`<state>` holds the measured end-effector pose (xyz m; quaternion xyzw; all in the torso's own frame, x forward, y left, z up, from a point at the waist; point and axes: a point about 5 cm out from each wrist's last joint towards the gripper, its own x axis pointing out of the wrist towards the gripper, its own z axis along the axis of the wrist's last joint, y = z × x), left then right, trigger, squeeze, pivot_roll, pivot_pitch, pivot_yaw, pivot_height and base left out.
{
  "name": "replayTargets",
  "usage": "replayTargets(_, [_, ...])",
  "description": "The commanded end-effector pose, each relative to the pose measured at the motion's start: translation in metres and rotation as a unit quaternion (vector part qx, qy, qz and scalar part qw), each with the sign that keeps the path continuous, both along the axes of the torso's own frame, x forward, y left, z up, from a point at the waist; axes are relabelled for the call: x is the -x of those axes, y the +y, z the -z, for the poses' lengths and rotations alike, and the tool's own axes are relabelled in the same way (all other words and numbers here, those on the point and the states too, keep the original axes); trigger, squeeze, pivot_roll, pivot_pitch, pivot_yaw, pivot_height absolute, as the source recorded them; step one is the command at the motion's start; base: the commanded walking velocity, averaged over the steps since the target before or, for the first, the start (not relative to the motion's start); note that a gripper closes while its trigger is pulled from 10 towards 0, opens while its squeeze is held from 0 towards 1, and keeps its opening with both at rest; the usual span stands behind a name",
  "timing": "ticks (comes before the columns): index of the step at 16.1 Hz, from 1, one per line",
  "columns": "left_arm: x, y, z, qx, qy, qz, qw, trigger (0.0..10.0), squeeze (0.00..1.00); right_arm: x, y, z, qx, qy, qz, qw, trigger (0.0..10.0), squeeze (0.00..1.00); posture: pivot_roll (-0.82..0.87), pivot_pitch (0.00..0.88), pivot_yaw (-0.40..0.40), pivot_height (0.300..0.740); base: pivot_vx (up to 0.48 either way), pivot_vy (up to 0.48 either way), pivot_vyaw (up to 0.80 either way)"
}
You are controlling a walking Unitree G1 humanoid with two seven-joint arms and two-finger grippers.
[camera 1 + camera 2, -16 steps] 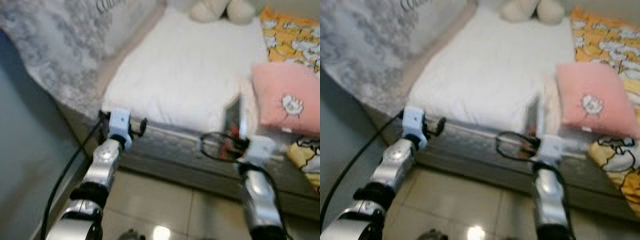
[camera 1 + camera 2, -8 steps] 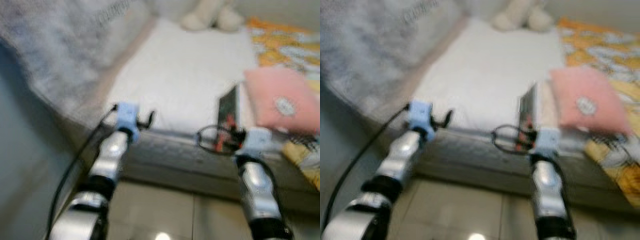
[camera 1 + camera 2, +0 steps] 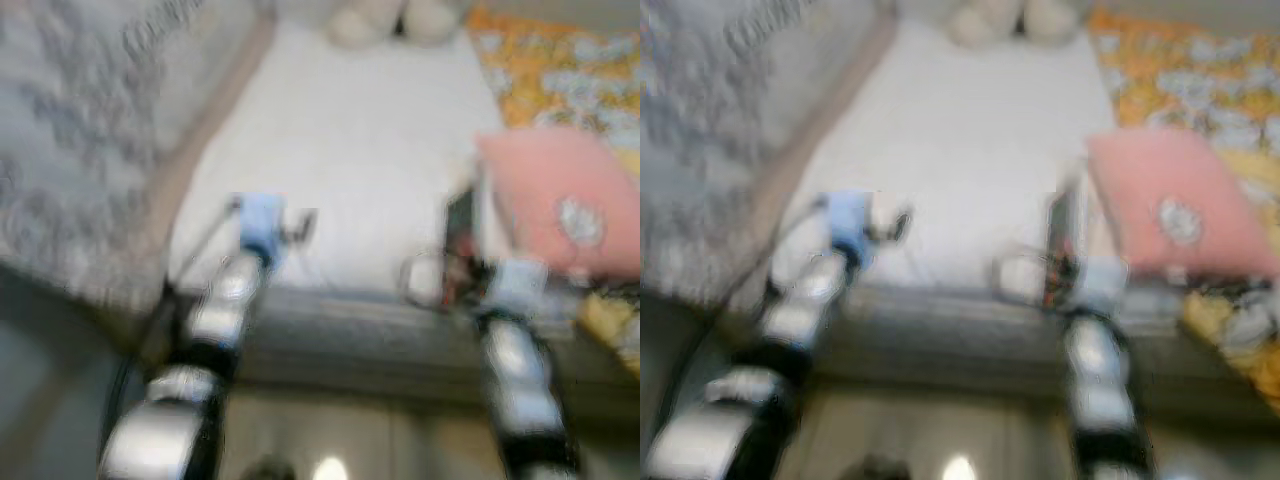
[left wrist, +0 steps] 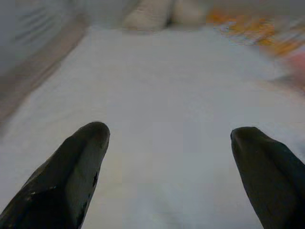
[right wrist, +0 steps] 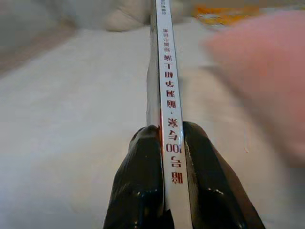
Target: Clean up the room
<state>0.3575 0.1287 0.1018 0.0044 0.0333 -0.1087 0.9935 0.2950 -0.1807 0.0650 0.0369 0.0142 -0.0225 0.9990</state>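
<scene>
My right gripper (image 5: 164,152) is shut on a thin book (image 5: 167,90) with red characters down its white spine, held upright on edge. In the head views the book (image 3: 462,235) stands over the bed's front edge, just left of a pink pillow (image 3: 555,205). My left gripper (image 4: 169,148) is open over the white sheet (image 3: 350,140), nothing between its fingers; in the head views the left gripper (image 3: 300,225) hovers above the near left part of the bed. The head views are blurred.
A cream plush toy (image 3: 385,20) lies at the far end of the bed. An orange patterned blanket (image 3: 560,70) covers the right side. A grey patterned blanket (image 3: 80,130) hangs at the left. Tiled floor (image 3: 330,450) lies below the bed's grey edge.
The whole view has shifted closer to the bed, so the camera moved. Both grippers now reach over the mattress edge; the book is still held.
</scene>
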Motion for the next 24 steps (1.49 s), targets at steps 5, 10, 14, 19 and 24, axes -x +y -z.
replayTargets(5, [-0.002, -0.006, -0.003, 0.015, -0.003, -0.007, 1.0, 10.0, 0.0, -0.001, -0.006, -0.004, 0.009, -0.015, -0.001, 1.0, 0.0, 0.0, 0.01, 0.0, 0.057, 0.74, 0.118, 0.41, 0.0])
replayTargets(10, [-0.001, -0.017, -0.008, -0.005, -0.025, 0.014, 1.0, 10.0, 0.0, -0.017, -0.007, -0.01, 0.004, -0.014, -0.011, 1.0, 0.0, 0.0, 0.04, 0.0, 0.052, 0.74, 0.0, 0.436, 0.0])
replayTargets(14, [0.004, -0.02, -0.006, -0.019, -0.031, 0.024, 0.999, 10.0, 0.0, -0.052, -0.019, -0.033, -0.07, -0.009, 0.008, 0.997, 0.0, 0.0, 0.07, 0.0, 0.038, 0.74, 0.0, 0.0, 0.0])
replayTargets(19, [0.01, -0.017, -0.01, 0.012, -0.046, -0.003, 0.999, 10.0, 0.0, -0.068, -0.005, -0.043, -0.1, -0.004, -0.036, 0.994, 0.0, 0.0, 0.11, 0.0, -0.018, 0.74, 0.357, -0.314, 0.0])
replayTargets(24, [0.011, -0.026, -0.013, 0.013, -0.047, 0.015, 0.999, 10.0, 0.0, -0.073, -0.002, -0.048, -0.102, -0.012, -0.033, 0.994, 0.0, 0.0, 0.1, 0.0, 0.013, 0.74, 0.423, -0.052, 0.0])
